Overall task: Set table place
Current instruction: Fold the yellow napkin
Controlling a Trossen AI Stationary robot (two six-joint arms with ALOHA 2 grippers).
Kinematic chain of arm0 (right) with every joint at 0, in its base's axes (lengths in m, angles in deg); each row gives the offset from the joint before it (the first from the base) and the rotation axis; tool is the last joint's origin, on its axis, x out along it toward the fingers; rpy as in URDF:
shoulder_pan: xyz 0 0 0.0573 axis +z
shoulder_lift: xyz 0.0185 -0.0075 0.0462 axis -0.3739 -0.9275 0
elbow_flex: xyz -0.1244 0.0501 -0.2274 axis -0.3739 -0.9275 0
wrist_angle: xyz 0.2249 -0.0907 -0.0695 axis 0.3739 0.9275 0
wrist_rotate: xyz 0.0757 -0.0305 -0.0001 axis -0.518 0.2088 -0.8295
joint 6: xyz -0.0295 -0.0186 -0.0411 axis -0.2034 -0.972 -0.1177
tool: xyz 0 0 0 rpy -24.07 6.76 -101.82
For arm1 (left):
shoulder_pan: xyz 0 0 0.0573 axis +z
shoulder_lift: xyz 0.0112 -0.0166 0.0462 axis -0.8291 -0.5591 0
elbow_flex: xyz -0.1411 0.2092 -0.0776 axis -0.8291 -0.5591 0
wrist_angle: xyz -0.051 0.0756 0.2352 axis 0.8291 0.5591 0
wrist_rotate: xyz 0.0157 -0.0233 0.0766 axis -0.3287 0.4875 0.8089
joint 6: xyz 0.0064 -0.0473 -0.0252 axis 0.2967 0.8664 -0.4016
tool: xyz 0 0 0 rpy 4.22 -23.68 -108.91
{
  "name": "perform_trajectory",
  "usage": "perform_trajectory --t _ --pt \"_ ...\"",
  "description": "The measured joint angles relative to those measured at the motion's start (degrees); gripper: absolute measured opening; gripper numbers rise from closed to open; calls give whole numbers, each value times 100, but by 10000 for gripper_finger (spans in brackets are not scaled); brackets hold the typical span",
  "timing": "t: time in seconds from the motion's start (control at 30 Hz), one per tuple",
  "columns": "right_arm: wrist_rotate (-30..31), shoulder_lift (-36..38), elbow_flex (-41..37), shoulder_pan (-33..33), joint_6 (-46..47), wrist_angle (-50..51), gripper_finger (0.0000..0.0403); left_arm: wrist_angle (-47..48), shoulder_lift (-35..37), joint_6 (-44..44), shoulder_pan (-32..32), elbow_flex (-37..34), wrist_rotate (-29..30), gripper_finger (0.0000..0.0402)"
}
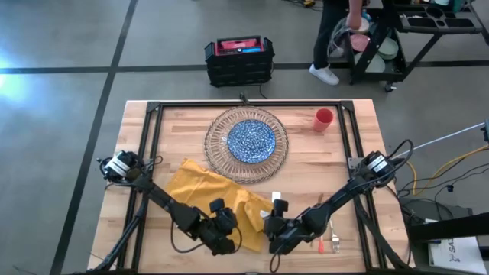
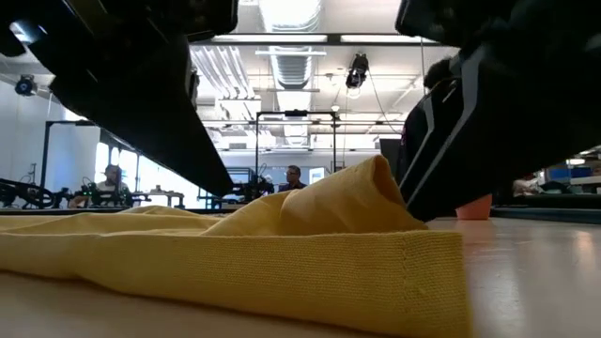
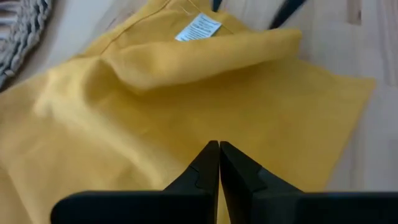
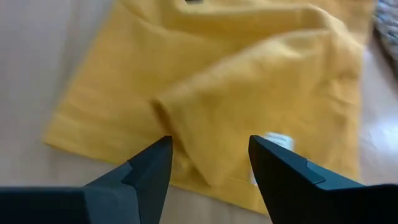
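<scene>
Napkin (image 1: 206, 187) lies bunched on the desk (image 1: 336, 153) under both grippers: left jaws (image 3: 218, 163) together, right jaws (image 4: 209, 163) apart.

The right gripper (image 4: 210, 155) hangs with fingers spread wide above the rumpled yellow cloth napkin (image 4: 211, 93), whose white care tag (image 4: 273, 142) shows near one fingertip, on the light-wood table (image 4: 43, 56).
</scene>
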Motion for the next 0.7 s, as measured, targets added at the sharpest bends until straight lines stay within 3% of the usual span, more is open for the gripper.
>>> perform_trajectory --t 0.43,0.57,0.7 --pt "150 -50 0 -156 -202 -346 183 -23 -4 111 -93 0 9 0" --pt "182 -50 0 -244 -198 -363 143 -39 -7 98 -93 0 13 0" --pt "167 -50 0 -256 -160 -273 73 -63 -9 97 -93 0 15 0"
